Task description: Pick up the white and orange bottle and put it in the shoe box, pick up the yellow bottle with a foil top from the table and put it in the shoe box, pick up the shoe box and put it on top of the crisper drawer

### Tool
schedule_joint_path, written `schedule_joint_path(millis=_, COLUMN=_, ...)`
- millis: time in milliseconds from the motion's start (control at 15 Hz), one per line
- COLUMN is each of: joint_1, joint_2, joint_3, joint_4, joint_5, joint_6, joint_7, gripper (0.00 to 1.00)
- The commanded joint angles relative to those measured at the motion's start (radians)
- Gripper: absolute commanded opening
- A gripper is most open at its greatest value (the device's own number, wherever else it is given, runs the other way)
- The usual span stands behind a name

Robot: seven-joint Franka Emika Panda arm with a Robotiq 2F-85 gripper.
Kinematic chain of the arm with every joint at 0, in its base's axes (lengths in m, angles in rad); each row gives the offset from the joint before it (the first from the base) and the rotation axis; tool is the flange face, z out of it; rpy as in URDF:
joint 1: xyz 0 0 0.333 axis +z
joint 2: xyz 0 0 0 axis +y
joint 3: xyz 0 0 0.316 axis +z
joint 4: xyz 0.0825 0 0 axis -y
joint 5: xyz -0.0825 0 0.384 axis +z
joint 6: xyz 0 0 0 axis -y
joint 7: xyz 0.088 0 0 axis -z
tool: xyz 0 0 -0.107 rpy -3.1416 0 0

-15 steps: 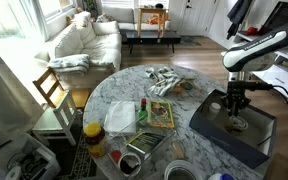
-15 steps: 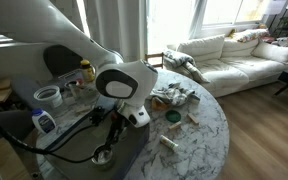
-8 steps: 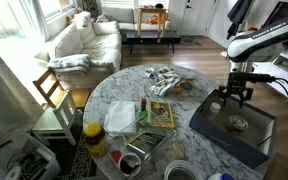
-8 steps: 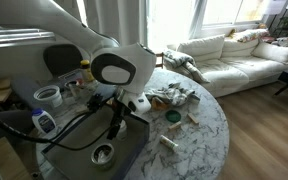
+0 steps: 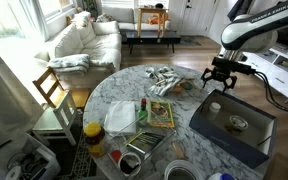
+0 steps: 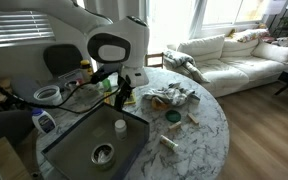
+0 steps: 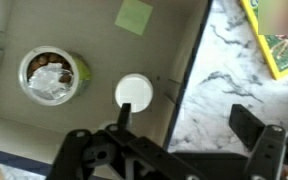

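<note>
In the wrist view, the shoe box was seen from above, its grey floor bearing two bottles. The foil-topped bottle was placed towards nine o'clock, and the white-capped bottle stood near it at its three o'clock, apart and not touching. A green label was seen inside the box at twelve o'clock of the white cap. The gripper was held over the box's right-hand wall, its fingers spread wide with nothing between them. Beyond that wall the marble table was shown, with a yellow-edged booklet lying at two o'clock. In an exterior view, a pale sofa was seen at ten o'clock and a wooden chair at nine o'clock, just beside the round table. The crisper drawer was set on the marble at nine o'clock of the shoe box, well apart from it. A round tub was placed at the drawer's five o'clock, and a heap of cloth at its one o'clock.
</note>
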Motion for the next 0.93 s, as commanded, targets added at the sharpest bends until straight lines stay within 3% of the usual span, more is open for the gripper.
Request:
schedule_joint_path(millis=0, joint_1=0.005, joint_2=0.009, joint_3=0.006, joint_4=0.002, joint_5=0.007, joint_6=0.033, joint_7=0.021, gripper=1.00)
schedule_joint_path(millis=333, joint_1=0.010, joint_2=0.025, joint_3=0.007, joint_4=0.003, joint_5=0.012, joint_6=0.058, joint_7=0.040, gripper=1.00)
schedule_joint_path(millis=533, joint_1=0.006, joint_2=0.048, joint_3=0.028, joint_4=-0.006, joint_5=0.078, joint_6=0.094, joint_7=0.013, gripper=1.00)
schedule_joint_path(millis=867, joint_1=0.012, joint_2=0.089, joint_3=0.045, joint_4=-0.014, joint_5=0.089, joint_6=0.190, joint_7=-0.010, gripper=1.00)
